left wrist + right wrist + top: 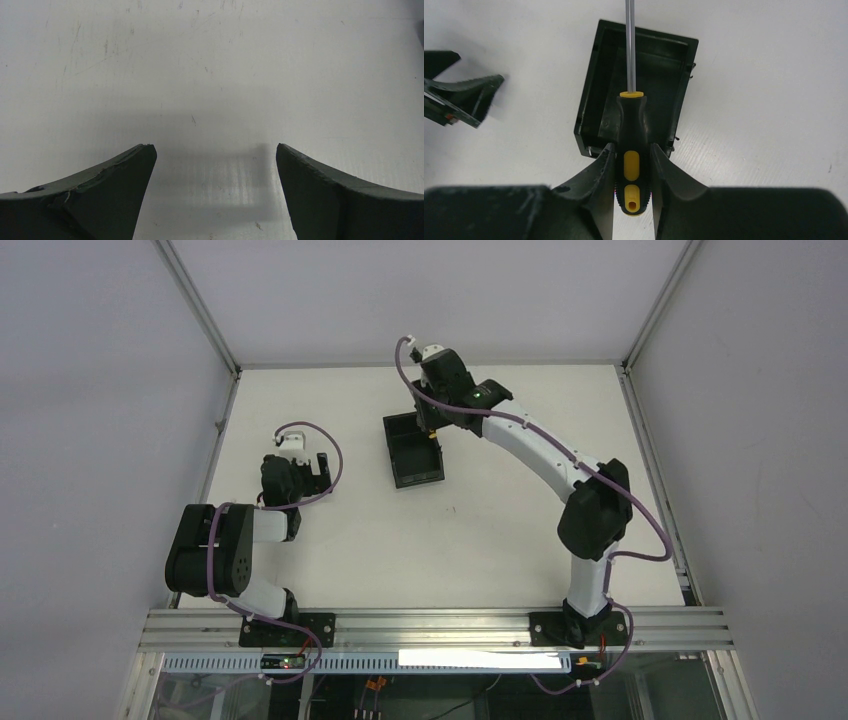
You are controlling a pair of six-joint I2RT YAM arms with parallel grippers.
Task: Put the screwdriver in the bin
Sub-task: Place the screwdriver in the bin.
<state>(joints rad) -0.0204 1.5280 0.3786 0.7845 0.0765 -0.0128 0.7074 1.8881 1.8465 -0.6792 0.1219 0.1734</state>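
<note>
Right gripper [632,147] pinches yellow-and-black-handled thin-shaft screwdriver [631,117] over small black plastic rectangular bin [586,95], near counter's far edge. Pickup looks done; drop remains. Left gripper [215,147] spread, empty, near left edge.

Bright, even light covered the table [210,60]; a soft shadow lay on it beneath the left gripper [216,147].

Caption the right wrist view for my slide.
Right gripper holds the screwdriver by its handle over the black bin.

White-and-black arms [530,445], purple cables [339,460], dark tapered fingers [100,200] — scuffed edges
</note>
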